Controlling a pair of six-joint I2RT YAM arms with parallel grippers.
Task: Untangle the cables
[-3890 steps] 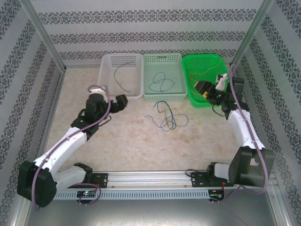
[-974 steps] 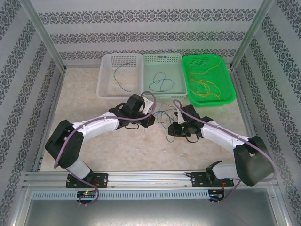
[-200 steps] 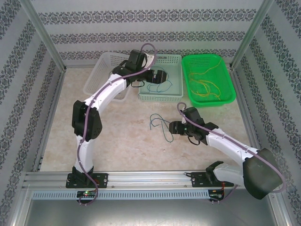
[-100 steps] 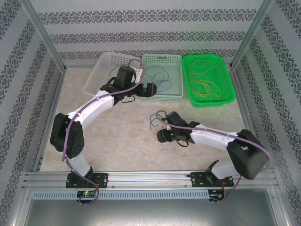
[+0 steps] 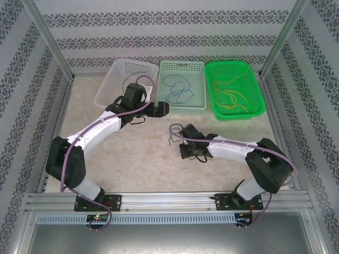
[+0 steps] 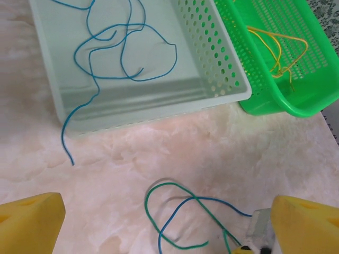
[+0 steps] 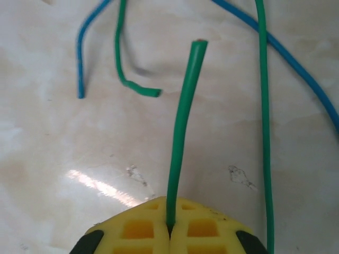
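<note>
A green cable (image 7: pixel 183 121) and a blue cable (image 7: pixel 296 58) lie crossed on the marble tabletop (image 5: pixel 175 136). My right gripper (image 7: pixel 169 228) is shut on the green cable near its free end, which sticks out past the yellow pads. Low over the table, the right gripper (image 5: pixel 186 151) sits just near of the crossed pair. My left gripper (image 6: pixel 169 233) is open and holds nothing, hovering behind and left of the green loop (image 6: pixel 153 190) and the blue strand (image 6: pixel 212 200). The left gripper (image 5: pixel 161 109) is by the pale basket's front left corner.
The pale green basket (image 5: pixel 183 66) holds looping blue cables (image 6: pixel 122 47); one blue end hangs over its front wall onto the table (image 6: pixel 66 137). A bright green basket (image 5: pixel 254 108) holds yellow cables (image 5: pixel 228 90). A white basket (image 5: pixel 111 84) sits skewed at the back left.
My right gripper has closed on the green cable after shifting left. The left arm has drawn back from over the pale green basket to its front edge, still open.
</note>
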